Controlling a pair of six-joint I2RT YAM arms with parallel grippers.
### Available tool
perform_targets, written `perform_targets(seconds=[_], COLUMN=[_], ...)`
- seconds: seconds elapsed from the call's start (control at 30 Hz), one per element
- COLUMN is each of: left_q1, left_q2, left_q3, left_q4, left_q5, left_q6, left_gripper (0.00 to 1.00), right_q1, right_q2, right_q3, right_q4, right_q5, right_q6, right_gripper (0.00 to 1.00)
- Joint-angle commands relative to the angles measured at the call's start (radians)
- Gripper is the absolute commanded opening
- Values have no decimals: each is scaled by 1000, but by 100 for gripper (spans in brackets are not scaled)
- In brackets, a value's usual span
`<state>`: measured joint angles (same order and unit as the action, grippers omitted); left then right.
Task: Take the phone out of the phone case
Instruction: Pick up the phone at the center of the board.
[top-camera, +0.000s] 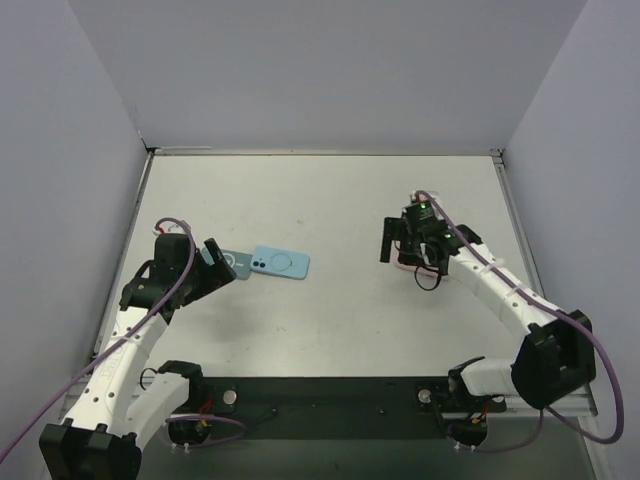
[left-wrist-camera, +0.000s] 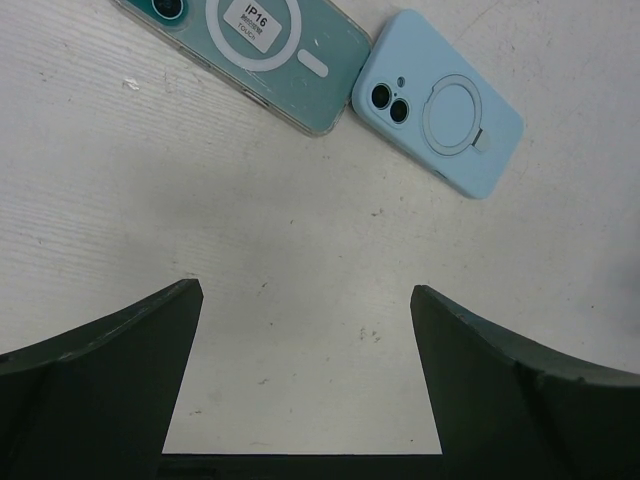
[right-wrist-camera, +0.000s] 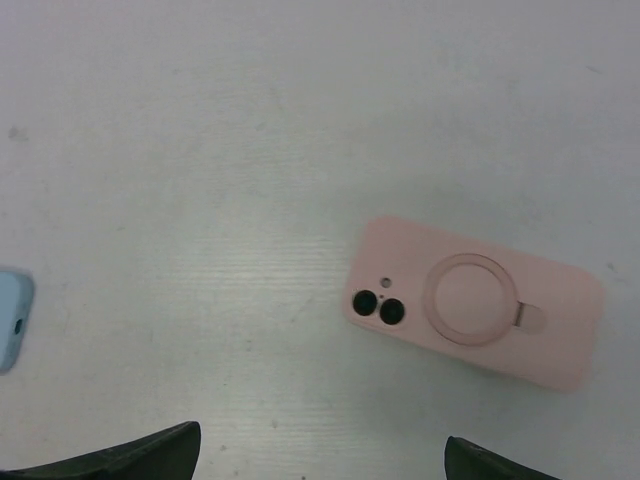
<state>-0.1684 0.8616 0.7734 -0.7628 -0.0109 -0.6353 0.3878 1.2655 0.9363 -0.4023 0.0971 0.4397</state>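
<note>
Lying back-up on the table (top-camera: 350, 200), the pink cased phone (right-wrist-camera: 475, 303) sits just below the right gripper (right-wrist-camera: 320, 440). The light blue cased phone (left-wrist-camera: 437, 105) and the clear cased phone (left-wrist-camera: 270, 50) lie corner to corner, perhaps touching, ahead of the left gripper (left-wrist-camera: 305, 295). Both grippers hang wide open, holding nothing. A flat phone could skid away from a closing finger, and on the left a grab may nudge its neighbour.

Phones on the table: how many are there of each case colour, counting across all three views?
Light blue case: 1
Clear case, teal phone inside: 1
Pink case: 1
Total: 3
</note>
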Motion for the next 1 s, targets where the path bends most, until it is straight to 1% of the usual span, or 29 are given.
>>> perform_targets(seconds=[0.0, 0.03, 0.07, 0.1, 0.13, 0.17, 0.2, 0.27, 0.3, 0.33, 0.37, 0.43, 0.53, 0.67, 0.97], left_q1=[0, 0, -2, -3, -3, -3, -2, -3, -3, -3, -3, -3, -3, -2, -2], left_q2=[4, 4, 2, -1, -7, -12, -12, -13, -12, -6, -3, 7, 7, 1, -10], left_q3=[15, 15, 17, 18, 27, 35, 46, 73, 82, 89, 101, 106, 109, 113, 99], left_q4=[5, 3, 0, -6, -9, -16, -35, -61, -84, -93, -102, -116, -121, -125, -121], left_q5=[32, 38, 40, 43, 48, 48, 40, 20, 19, 19, 19, 19, 19, 19, 57], left_q6=[-18, -21, -26, -26, -26, -23, -20, -14, -9, -6, -1, 2, 5, 8, 9], left_gripper=[97, 98, 98, 97, 98, 97, 97, 97, 97, 97, 97, 97, 98, 97, 98], right_q1=[156, 186, 245, 267, 290, 319, 333, 344, 348, 349, 353, 356, 371, 396, 442], right_q2=[155, 194, 280, 326, 371, 452, 490, 588, 618, 649, 704, 751, 822, 906, 986], right_q3=[168, 203, 237, 324, 364, 410, 479, 547, 574, 638, 668, 748, 802, 881, 947], right_q4=[54, 62, 60, 45, 33, 22, 2, -12, -23, -32, -41, -58, -64, -69, -70], right_q5=[-91, -91, -132, -154, -180, -200, -224, -322, -351, -376, -410, -434, -430, -386, -327], right_q6=[-100, -154, -183, -220, -275, -310, -340, -416, -430, -458, -487, -519, -568, -614, -654], right_gripper=[100, 100, 100, 99, 99, 99, 99, 99, 99, 99, 98, 97, 97, 98, 99])
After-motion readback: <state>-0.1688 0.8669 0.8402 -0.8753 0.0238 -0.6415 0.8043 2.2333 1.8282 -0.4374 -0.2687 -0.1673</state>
